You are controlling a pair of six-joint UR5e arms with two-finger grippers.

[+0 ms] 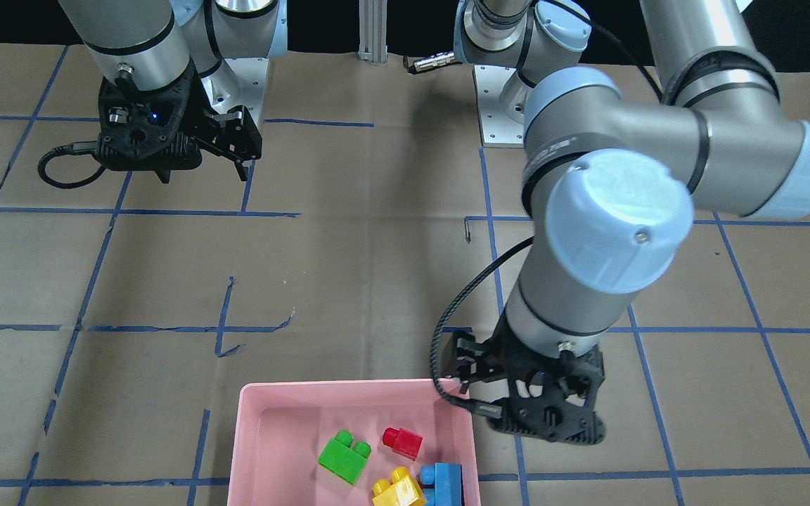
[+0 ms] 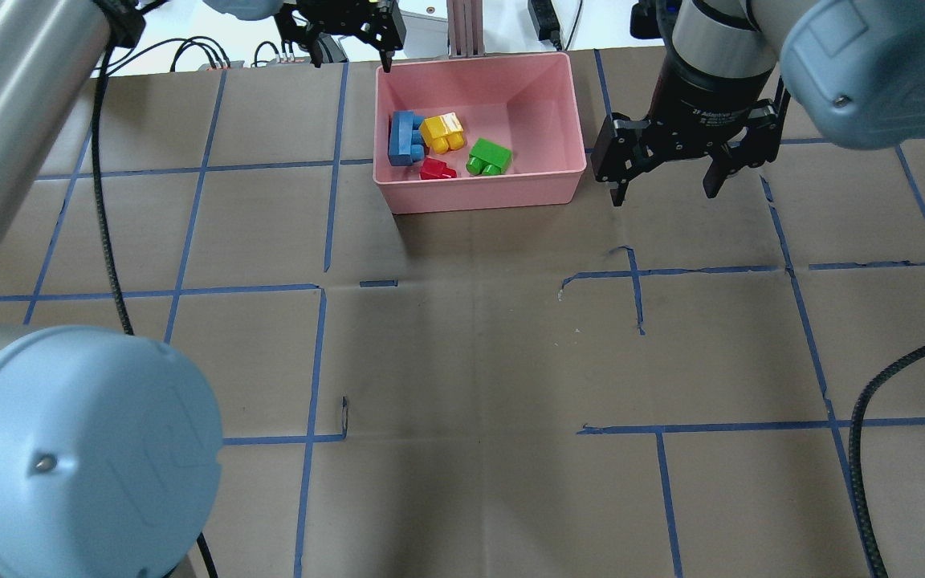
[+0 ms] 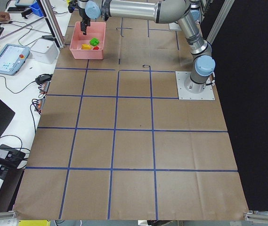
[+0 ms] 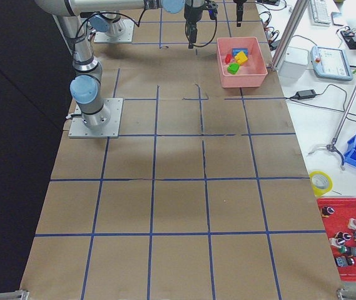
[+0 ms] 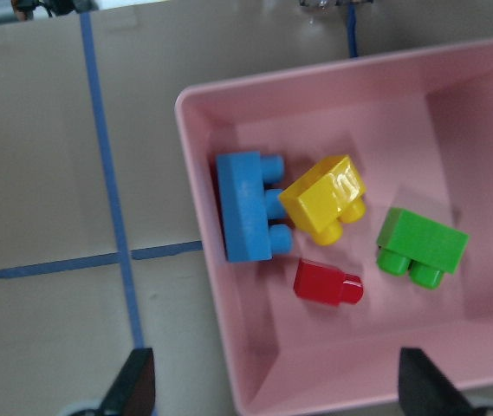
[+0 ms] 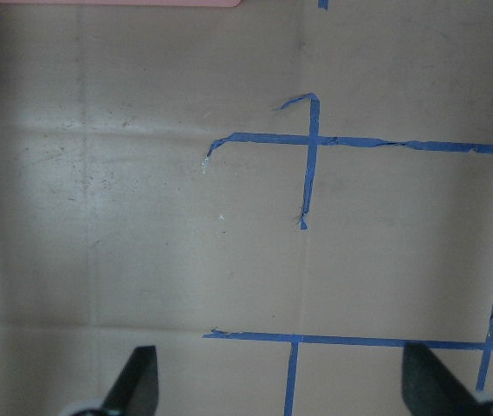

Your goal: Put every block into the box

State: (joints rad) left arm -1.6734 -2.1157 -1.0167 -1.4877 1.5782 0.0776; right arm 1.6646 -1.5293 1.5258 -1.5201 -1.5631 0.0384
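We judge the job done: all four blocks lie inside the box (image 2: pixel 482 205), gathered toward its left wall. The blue block (image 2: pixel 405 138) lies against that wall with the yellow block (image 2: pixel 442 132) touching it. The red block (image 2: pixel 435 168) sits just beside them and the green block (image 2: pixel 488 156) a little apart toward the box's middle. The left gripper (image 2: pixel 352 64) hangs above the box's far left corner, jaws wide apart and holding nothing; in the wrist view its fingers straddle the left wall. The right gripper (image 2: pixel 663 195) hovers high over open table, well away from the box, also spread and empty. The main risk we see is to the box. If the left gripper drops or swings sideways, a finger could catch the rim and shove or tip the box, spilling blocks. Its black cable (image 1: pixel 440 351) loops near that corner and could snag the rim. Behind the box's far wall the table ends and a metal post (image 2: pixel 462 28) stands close, so there is little room there. On the robot's side of the box we see only taped paper, the roomier way out.
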